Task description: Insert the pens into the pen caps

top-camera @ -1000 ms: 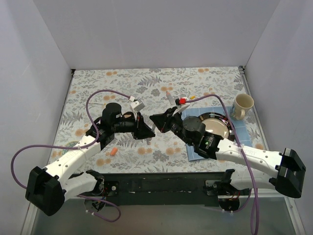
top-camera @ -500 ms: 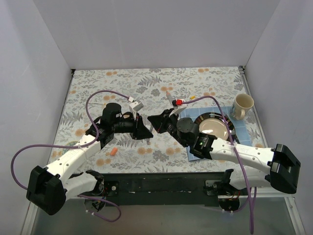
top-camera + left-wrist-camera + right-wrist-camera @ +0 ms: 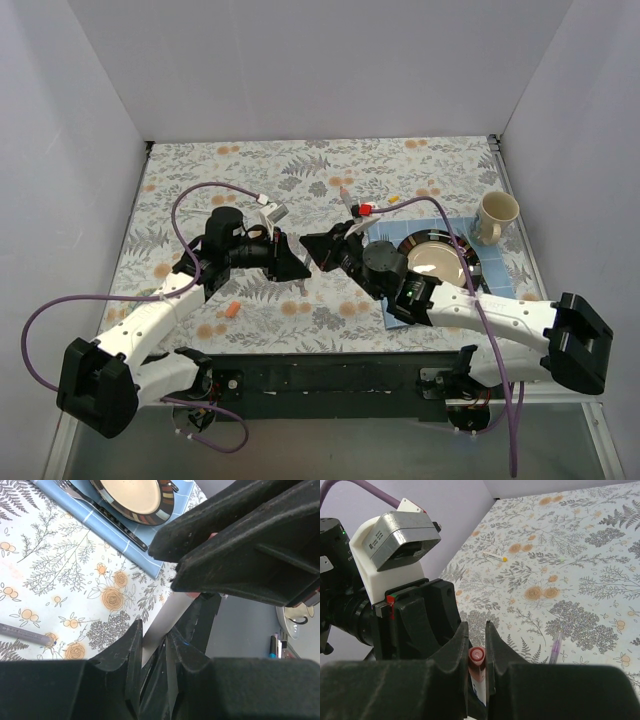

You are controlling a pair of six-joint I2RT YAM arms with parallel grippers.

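Observation:
My left gripper (image 3: 298, 264) (image 3: 154, 627) is shut on a whitish pen (image 3: 169, 614). The pen runs straight toward my right gripper (image 3: 314, 246) (image 3: 476, 626), which faces it tip to tip above the table's middle. The right gripper is shut on a pink-red cap (image 3: 477, 656) with a whitish barrel (image 3: 481, 692) below it. How deep the pen sits in the cap is hidden. A purple pen (image 3: 555, 647) (image 3: 27, 634) lies on the cloth under the grippers. An orange cap (image 3: 231, 309) lies front left. Another whitish pen (image 3: 346, 197) lies farther back.
A dark plate (image 3: 438, 256) (image 3: 131, 497) sits on a blue mat (image 3: 398, 312) with dark cutlery (image 3: 120, 527) to the right. A cream mug (image 3: 497, 215) stands at the far right. A small orange piece (image 3: 393, 200) lies near the back pen. Purple cables loop over both arms.
My right gripper has barely moved, and the gap to the left gripper is about the same. The left gripper has shifted slightly back. Both stay shut on what they hold.

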